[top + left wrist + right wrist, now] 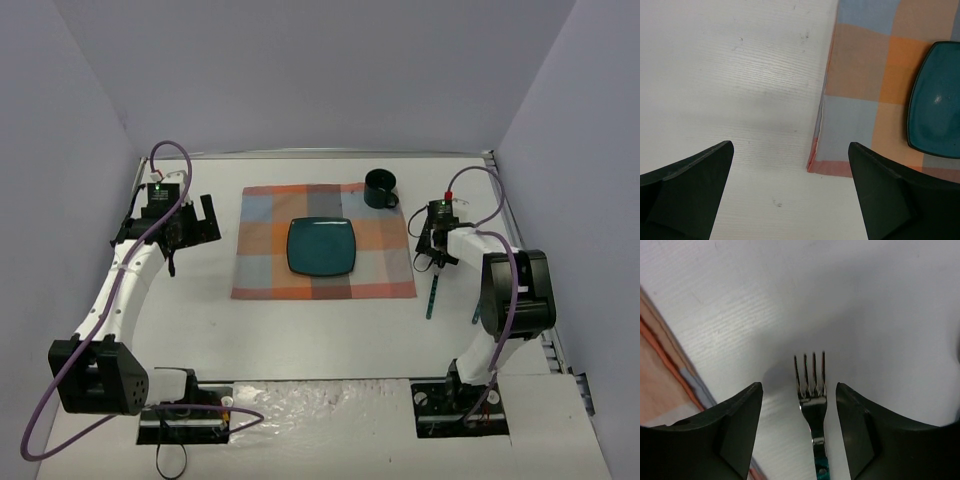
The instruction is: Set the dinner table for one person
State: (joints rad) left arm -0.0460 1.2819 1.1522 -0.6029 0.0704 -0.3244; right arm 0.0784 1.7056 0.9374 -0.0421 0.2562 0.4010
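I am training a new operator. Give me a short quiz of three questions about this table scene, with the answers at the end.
1. True or false: the teal plate lies directly on the bare table.
2. Where is the fork? A) on the plate B) on the table, right of the plaid placemat C) on the placemat
3. Which gripper has the fork between its open fingers, not gripped?
Key: 1 false, it lies on the placemat. 2 B. 3 the right gripper.

Top cam: high behind bases, looking down. Wrist cams close, facing down: placemat [860, 100] corner between left gripper [790, 145] fingers, fork [812, 405] between right gripper [799, 387] fingers; top sees both.
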